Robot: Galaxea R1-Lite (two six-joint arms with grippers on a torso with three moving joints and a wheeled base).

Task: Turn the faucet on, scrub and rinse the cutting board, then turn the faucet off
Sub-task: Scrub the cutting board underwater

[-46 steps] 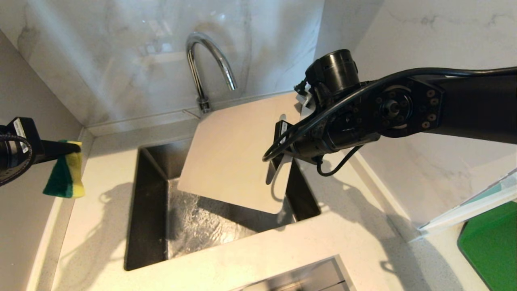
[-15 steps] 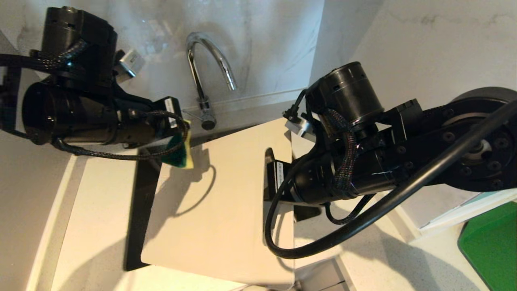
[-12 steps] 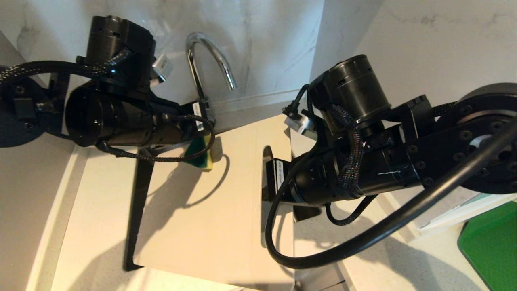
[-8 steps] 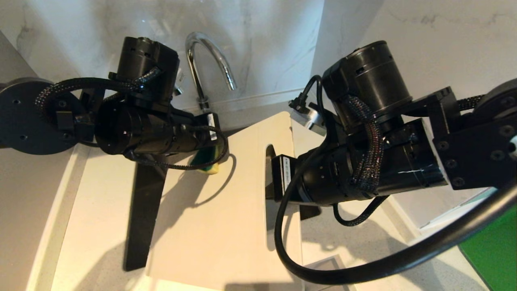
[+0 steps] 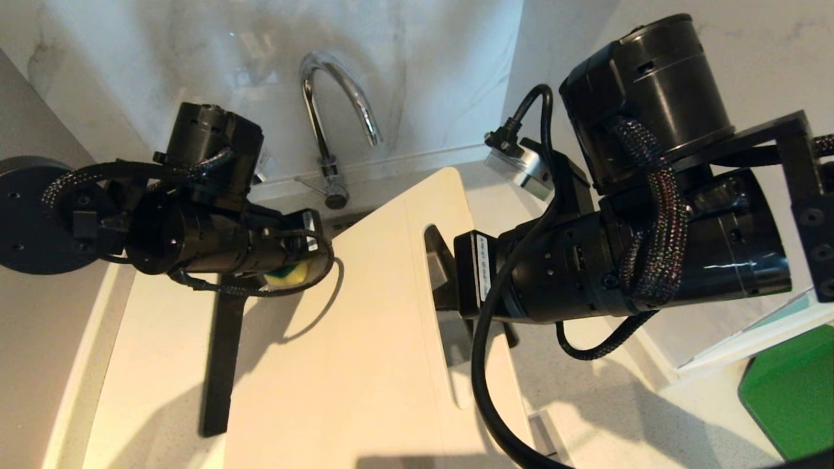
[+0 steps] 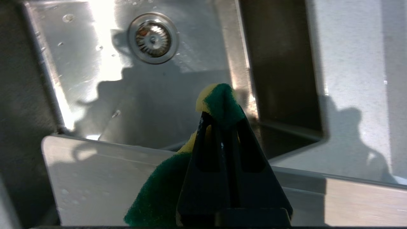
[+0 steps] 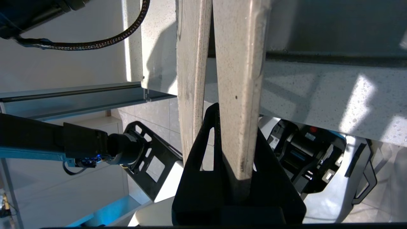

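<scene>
Clamping the cutting board [image 5: 352, 339] – right pincer [image 5: 449, 273]; left pincer [image 6: 222, 114] squeezing a sponge [image 6: 219, 98].

Overhead head view; close wrist views

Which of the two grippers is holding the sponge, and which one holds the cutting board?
The left gripper pinches the green-and-yellow sponge; the right gripper clamps the pale cutting board beside its handle slot.
</scene>
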